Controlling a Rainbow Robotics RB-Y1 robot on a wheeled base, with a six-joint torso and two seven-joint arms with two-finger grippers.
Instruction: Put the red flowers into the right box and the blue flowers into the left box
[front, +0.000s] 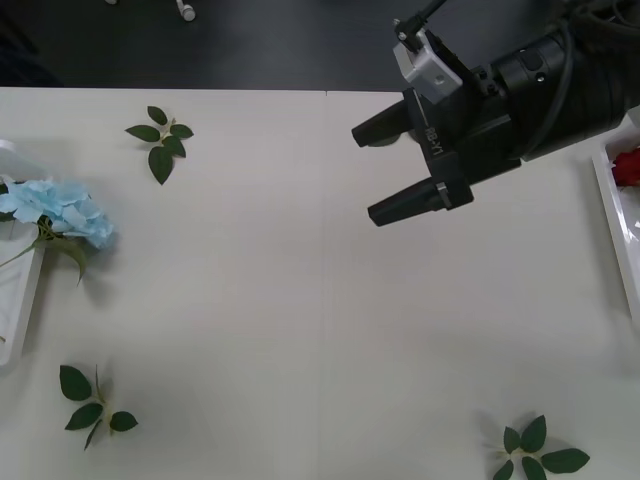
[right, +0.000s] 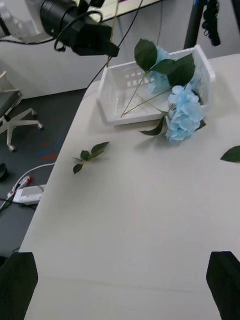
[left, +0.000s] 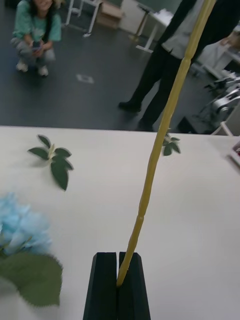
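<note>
The blue flowers (right: 184, 116) lie in and over the left box (right: 116, 106): one pale-blue cluster hangs across the box rim onto the white table (front: 320, 300), a second cluster sits inside with dark leaves above it, and the thin stems run back across the box floor. In the front view the overhanging cluster rests at the table's left edge, partly on the box rim (front: 22, 300).

A red flower (front: 627, 166) lies in the right box (front: 612, 205) at the table's right edge.

The left gripper (left: 118, 280) has its black fingers pressed together on the lower end of a yellowish-green stem (left: 165, 130), which rises straight away from the fingertips; the bloom on it cannot be seen. The right gripper (front: 395, 170) hangs above the far right part of the table with its fingers spread apart and nothing between them.

Loose green leaf sprigs lie scattered on the table: one at the far left (front: 161, 139), one at the near left (front: 92, 402), one at the near right (front: 535, 452).
</note>
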